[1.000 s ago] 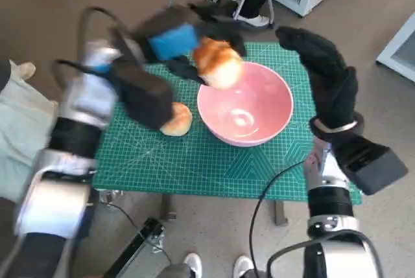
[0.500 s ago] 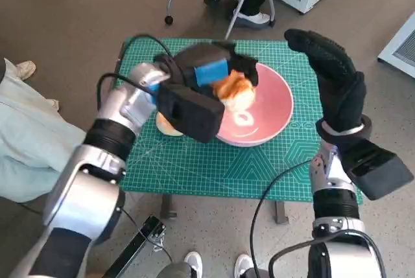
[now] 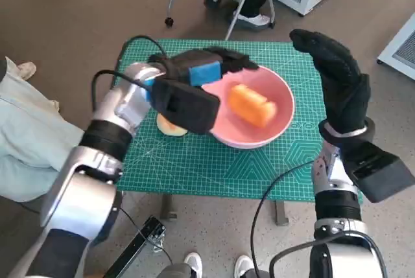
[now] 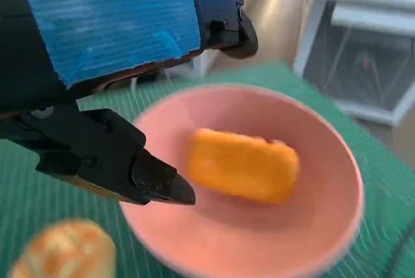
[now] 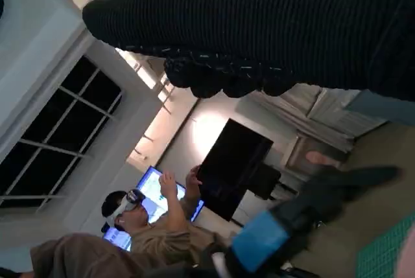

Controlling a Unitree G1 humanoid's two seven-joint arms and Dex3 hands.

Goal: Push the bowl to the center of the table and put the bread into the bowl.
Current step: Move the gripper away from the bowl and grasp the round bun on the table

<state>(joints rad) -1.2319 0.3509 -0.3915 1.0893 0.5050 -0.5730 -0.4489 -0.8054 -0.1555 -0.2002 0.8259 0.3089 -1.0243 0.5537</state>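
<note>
As an orange bread (image 3: 252,104) lies inside the pink bowl (image 3: 280,120), the left robot hand (image 3: 206,70) hangs over the bowl's rim with its fingers spread and nothing in them, a pose that suggests a release; a second, paler bread (image 3: 170,125) waits on the green cutting mat (image 3: 194,161) that covers the bench, just beside the bowl and partly hidden by the arm. The gloved right robot hand (image 3: 337,83) is raised flat and empty off the bowl's other side, touching nothing (perhaps kept clear of the drop). The bowl sits near the middle of the bench. From the left wrist, the bread (image 4: 243,164) rests flat near the middle of the bowl's (image 4: 324,226) bottom, the black fingertips (image 4: 155,184) apart above the rim. From the right wrist, the glove (image 5: 272,25) spans the top; a person in a headset (image 5: 133,203) sits by a lit screen. No brand, label or writing can be read in any view
</note>
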